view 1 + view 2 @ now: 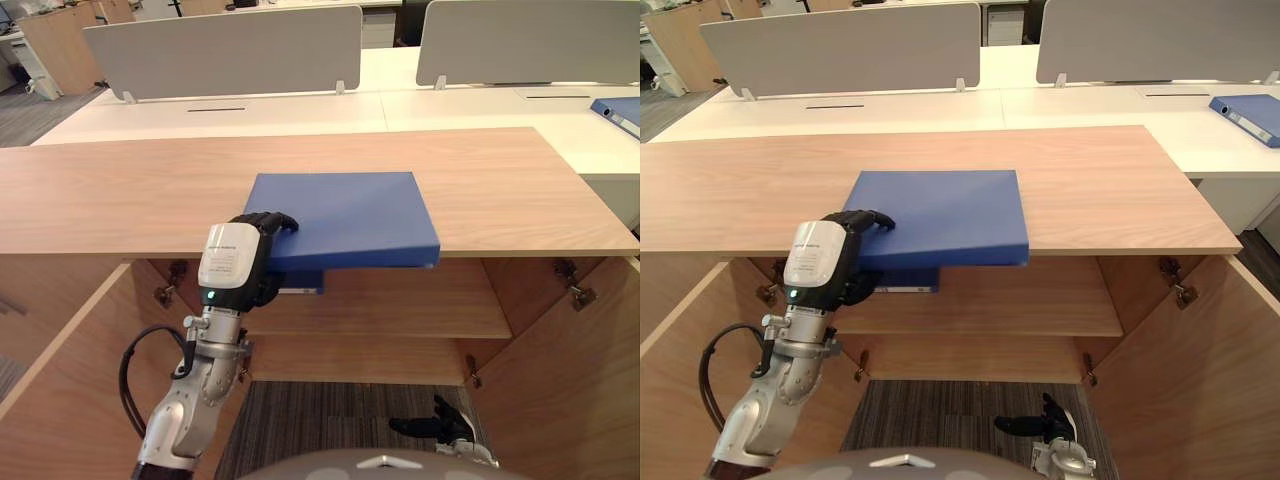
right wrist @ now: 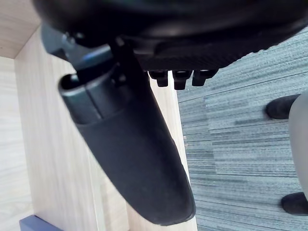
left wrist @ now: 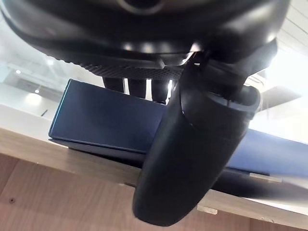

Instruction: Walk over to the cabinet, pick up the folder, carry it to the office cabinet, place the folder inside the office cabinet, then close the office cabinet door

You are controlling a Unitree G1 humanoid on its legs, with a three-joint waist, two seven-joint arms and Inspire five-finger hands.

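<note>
Grey carpet point(image 1: 330, 410) lay nearest me, and low above it the right robot hand point(image 1: 435, 422) hung idle between the open doors point(image 1: 570, 390) of the cabinet point(image 1: 60, 380). It looked relaxed and open and held nothing.

Up from there, the left robot hand point(image 1: 245, 250) was closed on the folder point(image 1: 350, 215) at its near left corner. Its fingers point(image 1: 270, 220) lay curled over the top face. In the left wrist view the thumb point(image 3: 192, 159) sat underneath the folder.

The blue folder lay flat on the cabinet's wooden counter point(image 1: 130, 190), with its near edge overhanging the front lip above the inner shelf point(image 1: 400, 310).

Step in hand, as I judged it: the pick-up. The grasp was made and the lift was not yet done.

Next move, my estimate: raise the folder clear of the counter and draw it towards the body. With a one-handed pinch at a corner, the far side could droop or twist, so a slow, level lift seemed wise before turning away.

Further back stood a white counter point(image 1: 300, 110) with grey screens point(image 1: 230, 50). A second blue binder point(image 1: 1250, 112) lay on it, far right.
</note>
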